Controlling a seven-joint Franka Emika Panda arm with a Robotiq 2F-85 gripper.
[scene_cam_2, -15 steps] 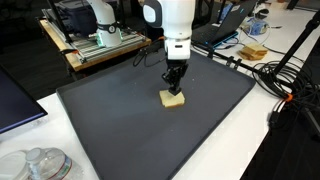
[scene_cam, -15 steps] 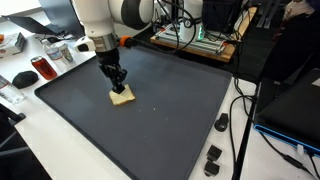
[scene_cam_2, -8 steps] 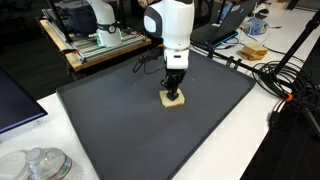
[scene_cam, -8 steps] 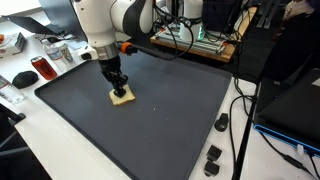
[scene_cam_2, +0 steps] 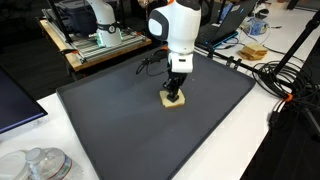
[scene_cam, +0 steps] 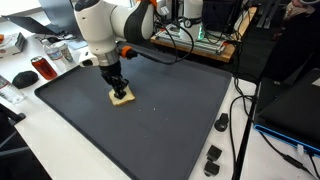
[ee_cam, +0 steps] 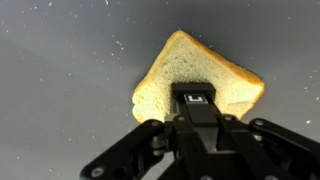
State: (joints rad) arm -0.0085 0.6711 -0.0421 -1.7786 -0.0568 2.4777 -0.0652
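Note:
A slice of light bread (scene_cam: 123,98) (scene_cam_2: 173,101) lies flat on a large dark mat (scene_cam: 175,115) (scene_cam_2: 115,125). My gripper (scene_cam: 119,90) (scene_cam_2: 175,94) points straight down at it, the fingertips on or just above the slice's top. In the wrist view the bread (ee_cam: 175,65) fills the middle, its near part hidden behind the gripper (ee_cam: 196,97). The two fingers stand slightly apart, most likely with something between them.
Beside the mat stand a red can (scene_cam: 44,68), a black mouse (scene_cam: 22,78) and jars (scene_cam: 60,52). Small black parts (scene_cam: 212,156) and cables (scene_cam_2: 290,95) lie off one edge. A metal rack (scene_cam_2: 100,40), clear bottles (scene_cam_2: 40,165) and a laptop (scene_cam_2: 15,105) border it.
The arm's upper links have swung sideways over the mat while the gripper stayed at the bread, sinking slightly onto it. The bread has not shifted.

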